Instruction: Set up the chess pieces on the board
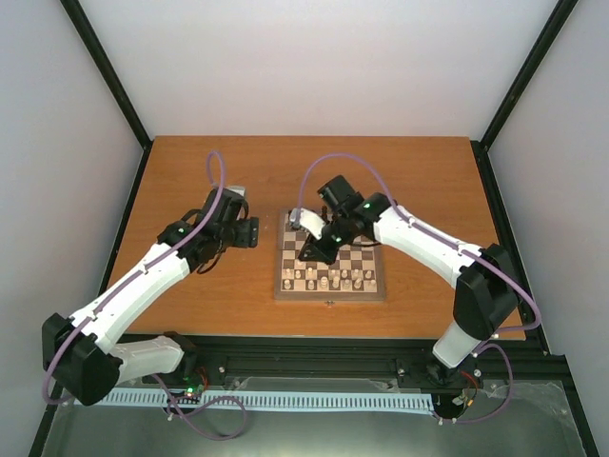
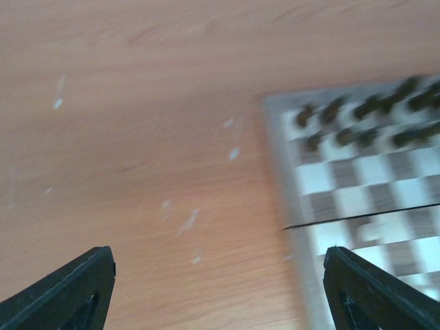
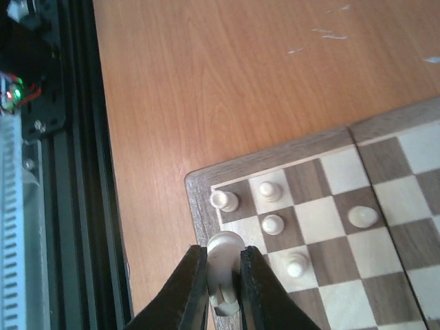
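The right tool (image 3: 223, 249) is clamped narrowly on a cream chess piece (image 3: 225, 269) over the border of the board (image 3: 199, 203), by the corner where other cream pieces (image 3: 273, 223) stand. The left tool (image 2: 216, 258) gapes wide above the bare counter (image 2: 137, 103), just beside the board's edge. Dark pieces (image 2: 357, 110) show blurred there. The board lies mid-counter, toward the near edge.

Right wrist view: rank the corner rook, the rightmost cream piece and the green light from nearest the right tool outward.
1. Corner rook, just above the right tool.
2. Rightmost cream piece, out to the right.
3. Green light, far upper left.
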Robot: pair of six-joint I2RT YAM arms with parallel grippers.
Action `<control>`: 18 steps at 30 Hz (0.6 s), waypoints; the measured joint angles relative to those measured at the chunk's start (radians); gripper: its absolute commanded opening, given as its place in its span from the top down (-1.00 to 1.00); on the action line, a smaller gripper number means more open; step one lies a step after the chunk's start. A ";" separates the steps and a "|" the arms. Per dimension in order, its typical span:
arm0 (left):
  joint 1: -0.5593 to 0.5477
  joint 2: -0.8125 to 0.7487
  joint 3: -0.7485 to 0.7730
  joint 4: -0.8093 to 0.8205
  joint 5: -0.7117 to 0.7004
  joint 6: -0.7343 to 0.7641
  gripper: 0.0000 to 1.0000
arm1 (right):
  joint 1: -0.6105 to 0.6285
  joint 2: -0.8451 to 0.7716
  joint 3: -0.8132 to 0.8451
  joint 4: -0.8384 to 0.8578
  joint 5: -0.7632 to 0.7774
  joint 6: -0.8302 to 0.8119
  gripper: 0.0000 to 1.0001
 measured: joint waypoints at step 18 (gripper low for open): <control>0.134 -0.056 -0.075 -0.087 -0.073 0.005 -0.71 | 0.256 0.072 -0.048 0.023 0.315 -0.102 0.83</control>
